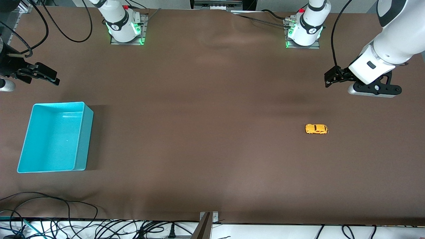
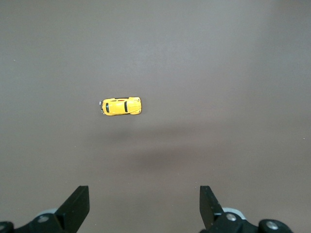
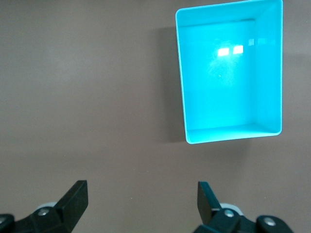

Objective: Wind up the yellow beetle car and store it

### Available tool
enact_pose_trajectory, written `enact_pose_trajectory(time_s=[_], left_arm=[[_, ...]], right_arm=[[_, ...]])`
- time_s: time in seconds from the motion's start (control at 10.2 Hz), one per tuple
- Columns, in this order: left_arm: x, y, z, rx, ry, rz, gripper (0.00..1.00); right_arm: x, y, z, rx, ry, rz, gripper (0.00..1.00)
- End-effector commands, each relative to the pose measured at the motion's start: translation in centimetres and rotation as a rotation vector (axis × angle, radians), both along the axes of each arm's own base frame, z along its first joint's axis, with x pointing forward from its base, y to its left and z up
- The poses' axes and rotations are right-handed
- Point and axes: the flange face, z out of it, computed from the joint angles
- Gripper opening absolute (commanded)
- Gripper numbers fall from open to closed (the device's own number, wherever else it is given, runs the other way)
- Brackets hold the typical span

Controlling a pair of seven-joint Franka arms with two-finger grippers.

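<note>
Over bare table at the left arm's end, the left gripper (image 1: 329,79) hangs in the air, fingers spread wide apart, nothing between them. Left wrist view confirms it: both fingertips (image 2: 80,200) stand well separated with brown table surface (image 2: 218,73) showing in the gap.

From that gripper, the yellow beetle car (image 1: 316,128) sits at roughly 6 o'clock in the front view, on its wheels on the table (image 1: 199,132), well clear of the fingers and nearer to the front camera than the spot under the gripper. In the left wrist view the car (image 2: 121,106) lies crosswise to the finger gap, untouched.

The right gripper (image 1: 49,77) waits in the air at the right arm's end, fingers also apart and holding nothing; right wrist view shows its fingertips (image 3: 77,196) wide open over bare table.

The turquoise bin (image 1: 85,139) is at about 5 o'clock from the right gripper in the front view, resting on the table, open top up, nothing inside. Right wrist view shows the same bin (image 3: 181,73) with only light reflections on its floor. Car and bin are well apart, at opposite ends of the table.
</note>
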Motion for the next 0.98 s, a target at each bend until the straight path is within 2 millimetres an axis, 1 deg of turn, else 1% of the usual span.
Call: enact_pose_trajectory(time_s=[0.0, 0.2, 0.49, 0.69, 0.79, 0.88], left_arm=[[0.1, 0.0, 0.5, -0.013, 0.006, -0.011, 1.0], [0.1, -0.2, 0.5, -0.013, 0.006, -0.014, 1.0], [0.1, 0.0, 0.5, -0.014, 0.006, -0.024, 1.0], [0.4, 0.0, -0.1, -0.012, 0.016, -0.027, 1.0], [0.4, 0.0, -0.2, -0.008, 0.017, -0.077, 1.0], [0.5, 0.0, -0.5, -0.015, 0.022, -0.188, 1.0]], right_arm=[[-0.1, 0.0, 0.1, 0.008, 0.015, -0.005, 1.0], [0.1, 0.1, -0.2, 0.008, 0.02, -0.01, 1.0], [0.1, 0.1, -0.1, 0.008, 0.016, -0.005, 1.0], [0.2, 0.0, -0.2, 0.008, 0.013, -0.004, 1.0], [0.3, 0.0, -0.2, 0.008, 0.01, -0.006, 1.0], [0.3, 0.0, -0.1, 0.008, 0.007, -0.006, 1.0]])
